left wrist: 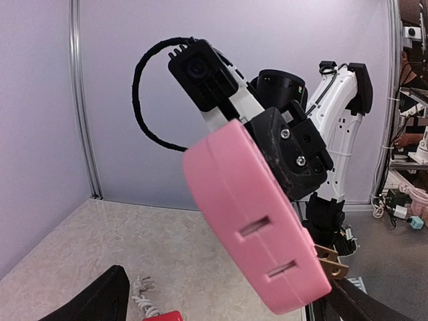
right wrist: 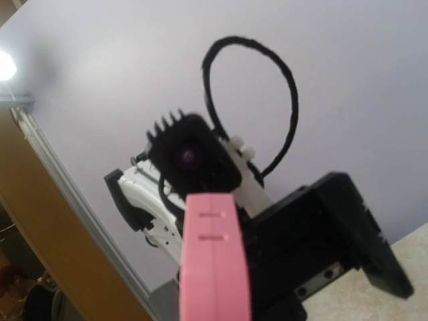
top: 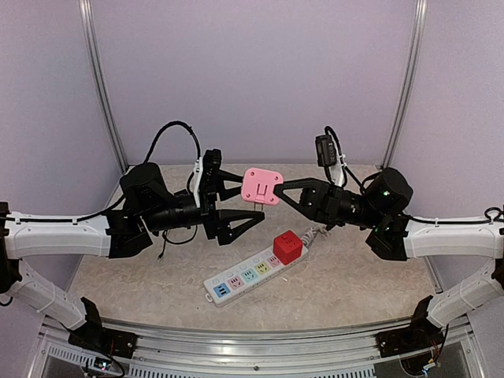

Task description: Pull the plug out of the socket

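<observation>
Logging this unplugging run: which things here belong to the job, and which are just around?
Job: power strip; pink plug, held aloft by right gripper.
Around: red cube plug seated on the strip; open left gripper.

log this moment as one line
left gripper open | right gripper shut on pink plug, in air, off socket | red cube on socket

A beige speckled worktop (top: 354,291) is boxed in by pale lilac walls (top: 252,71) along its far, left and right edges. One slim metal post (top: 101,87) rises at the far left corner, and a second post (top: 407,79) at the far right. A ribbed metal rail (top: 252,337) runs along the near edge. The left wrist view shows grey floor (left wrist: 394,267) past a panel's end. A bright light (right wrist: 4,65) glares high beside a wall.
</observation>
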